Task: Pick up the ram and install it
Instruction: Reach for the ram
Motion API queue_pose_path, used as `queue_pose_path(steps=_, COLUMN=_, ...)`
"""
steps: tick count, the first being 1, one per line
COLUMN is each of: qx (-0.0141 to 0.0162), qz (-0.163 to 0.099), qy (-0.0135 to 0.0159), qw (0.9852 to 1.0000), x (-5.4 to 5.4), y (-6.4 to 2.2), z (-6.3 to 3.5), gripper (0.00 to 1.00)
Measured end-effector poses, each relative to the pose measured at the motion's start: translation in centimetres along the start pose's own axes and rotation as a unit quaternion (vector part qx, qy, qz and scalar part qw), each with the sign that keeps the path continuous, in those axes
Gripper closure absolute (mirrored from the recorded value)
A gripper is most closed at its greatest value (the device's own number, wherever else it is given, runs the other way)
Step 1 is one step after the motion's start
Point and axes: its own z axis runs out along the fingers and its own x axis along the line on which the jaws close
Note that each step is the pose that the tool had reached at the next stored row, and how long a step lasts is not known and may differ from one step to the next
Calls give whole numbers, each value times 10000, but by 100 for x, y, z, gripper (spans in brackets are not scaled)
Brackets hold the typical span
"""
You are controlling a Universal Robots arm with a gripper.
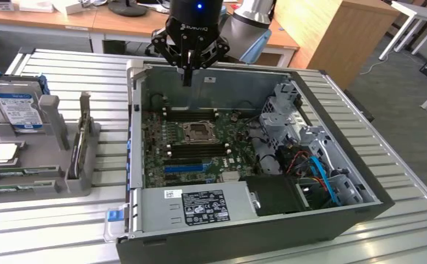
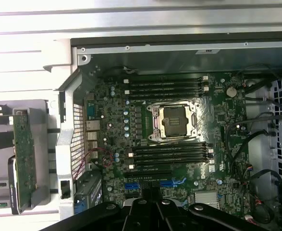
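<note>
**End effector closed and holding nothing over an open computer; ram lies in a side holder**

Exterior view: An open computer case lies on its side on a slatted metal desk and takes up the middle of the scene. At twelve o'clock the black end effector hangs over the case's far edge. Its fingers are pressed together with nothing between them. Beneath it, the green motherboard carries an open processor socket with black memory slots on two sides. At nine o'clock from the case stands a grey holder. It carries an upright hard drive at ten o'clock and a square silver processor chip. At eight o'clock in the holder is the ram, a thin green stick lying flat, well apart from the end effector.

Wrist view: The camera looks down onto the motherboard. The socket sits between two banks of black memory slots. The dark end effector shows closed, near short blue slots. Beside the case, a green circuit board stands on edge in the holder.
</note>
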Motion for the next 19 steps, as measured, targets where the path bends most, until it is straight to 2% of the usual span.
queue_pose_path(steps=6, qx=0, qz=0, qy=0, qw=10000, x=31, y=-3, z=-1, gripper=89)
queue_pose_path(steps=19, qx=0, qz=0, qy=0, qw=10000, x=286, y=-21, z=-8, gripper=89)
